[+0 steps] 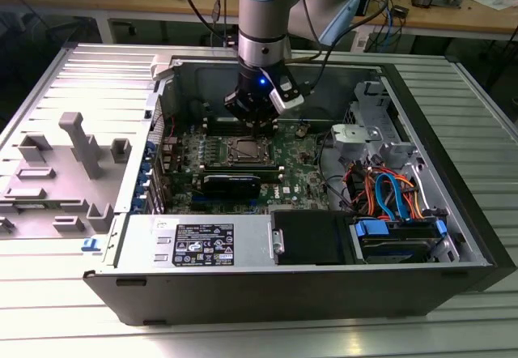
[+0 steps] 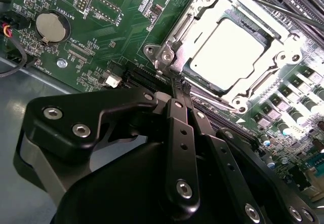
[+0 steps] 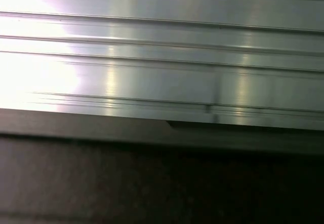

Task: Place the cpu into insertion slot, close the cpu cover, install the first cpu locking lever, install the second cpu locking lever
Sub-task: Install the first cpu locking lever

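Observation:
The cpu (image 2: 228,51), a square chip with a bright silver top, lies in the insertion slot (image 2: 164,57) on the green board. The cpu cover (image 2: 276,57), a silver frame, lies flat around it. One thin locking lever (image 2: 263,3) runs along the socket's far side, and another rod (image 2: 217,102) lies along the side nearer the gripper. My gripper (image 2: 180,85) has its black fingers shut together, tips at the socket's corner by that nearer rod. I cannot tell if anything is pinched. In the exterior view the gripper (image 1: 255,123) hangs just behind the cpu (image 1: 245,149).
A coin battery (image 2: 52,26) and long memory slots (image 2: 298,6) flank the socket. The open case holds a black block (image 1: 231,182), a power supply (image 1: 194,240), coloured cables (image 1: 388,192) and a drive bay (image 1: 396,232). A grey fixture (image 1: 65,164) lies on the ribbed table (image 3: 162,57).

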Controlling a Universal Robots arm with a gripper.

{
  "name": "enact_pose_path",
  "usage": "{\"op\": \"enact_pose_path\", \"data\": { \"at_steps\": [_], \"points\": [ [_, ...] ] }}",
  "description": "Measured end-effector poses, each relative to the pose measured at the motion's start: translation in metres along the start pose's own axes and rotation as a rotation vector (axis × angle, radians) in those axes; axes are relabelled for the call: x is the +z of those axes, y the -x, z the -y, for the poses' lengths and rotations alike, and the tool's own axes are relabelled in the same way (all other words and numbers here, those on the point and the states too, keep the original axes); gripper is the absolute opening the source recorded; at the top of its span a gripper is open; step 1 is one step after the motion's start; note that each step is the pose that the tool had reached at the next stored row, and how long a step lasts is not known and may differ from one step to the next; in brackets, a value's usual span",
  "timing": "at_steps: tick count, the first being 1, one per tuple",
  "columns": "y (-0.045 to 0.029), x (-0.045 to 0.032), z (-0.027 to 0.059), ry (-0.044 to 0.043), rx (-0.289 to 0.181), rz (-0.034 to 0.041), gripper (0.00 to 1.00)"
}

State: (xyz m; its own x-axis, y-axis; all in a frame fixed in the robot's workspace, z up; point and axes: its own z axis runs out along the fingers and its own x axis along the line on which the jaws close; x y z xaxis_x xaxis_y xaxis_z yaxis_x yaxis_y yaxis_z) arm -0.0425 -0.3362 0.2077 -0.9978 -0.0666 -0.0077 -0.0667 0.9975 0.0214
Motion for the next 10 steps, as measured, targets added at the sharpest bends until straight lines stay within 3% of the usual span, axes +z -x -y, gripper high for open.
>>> {"op": "enact_pose_path", "data": {
  "at_steps": [10],
  "points": [
    [-0.0001, 0.0018, 0.0018, -0.0001, 0.0, -0.0001, 0.11]
  ]
}}
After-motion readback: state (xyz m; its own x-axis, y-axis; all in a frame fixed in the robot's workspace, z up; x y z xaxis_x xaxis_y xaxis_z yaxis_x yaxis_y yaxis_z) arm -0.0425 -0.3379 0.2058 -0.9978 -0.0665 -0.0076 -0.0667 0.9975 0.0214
